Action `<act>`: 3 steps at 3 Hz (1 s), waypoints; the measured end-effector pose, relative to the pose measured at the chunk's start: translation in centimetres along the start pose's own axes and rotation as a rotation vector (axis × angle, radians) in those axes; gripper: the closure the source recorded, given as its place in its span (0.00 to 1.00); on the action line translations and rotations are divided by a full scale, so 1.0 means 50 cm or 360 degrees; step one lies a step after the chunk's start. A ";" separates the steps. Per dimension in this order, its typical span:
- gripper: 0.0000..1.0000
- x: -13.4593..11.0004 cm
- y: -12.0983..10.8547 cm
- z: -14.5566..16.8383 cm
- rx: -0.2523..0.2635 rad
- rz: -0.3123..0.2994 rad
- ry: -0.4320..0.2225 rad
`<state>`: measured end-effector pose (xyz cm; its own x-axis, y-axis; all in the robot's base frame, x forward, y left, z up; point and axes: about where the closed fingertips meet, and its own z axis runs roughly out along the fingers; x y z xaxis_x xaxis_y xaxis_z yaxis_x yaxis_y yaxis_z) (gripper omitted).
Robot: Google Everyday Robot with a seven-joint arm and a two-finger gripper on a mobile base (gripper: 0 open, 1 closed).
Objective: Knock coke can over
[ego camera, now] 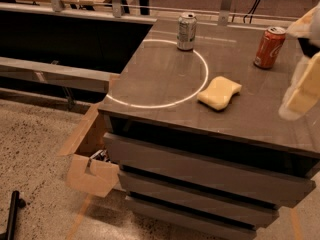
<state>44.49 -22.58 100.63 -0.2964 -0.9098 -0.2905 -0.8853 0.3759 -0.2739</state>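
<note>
The coke can [270,47], red-orange with a silver top, stands upright at the back right of the dark cabinet top [165,79]. My gripper [306,59] comes in from the right edge of the camera view, just right of the can and a little nearer to the camera. Its two pale fingers are spread apart, one [305,25] above and beside the can's top, the other [301,91] lower over the cabinet's right side. It holds nothing and does not touch the can.
A silver-grey can [186,31] stands upright at the back, on a white circle line [202,81]. A yellow sponge [219,93] lies mid-right. An open cardboard box [92,164] sits on the floor at the cabinet's left. A railing runs behind.
</note>
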 end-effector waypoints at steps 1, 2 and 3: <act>0.00 0.092 -0.081 0.021 0.0072 0.0382 -0.0225; 0.00 0.232 -0.073 0.192 -0.0016 0.0562 -0.0407; 0.00 0.352 -0.069 0.352 -0.0001 0.0726 -0.0659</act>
<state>48.63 -36.81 80.33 -0.4817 -0.5130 -0.7105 -0.7021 0.7111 -0.0374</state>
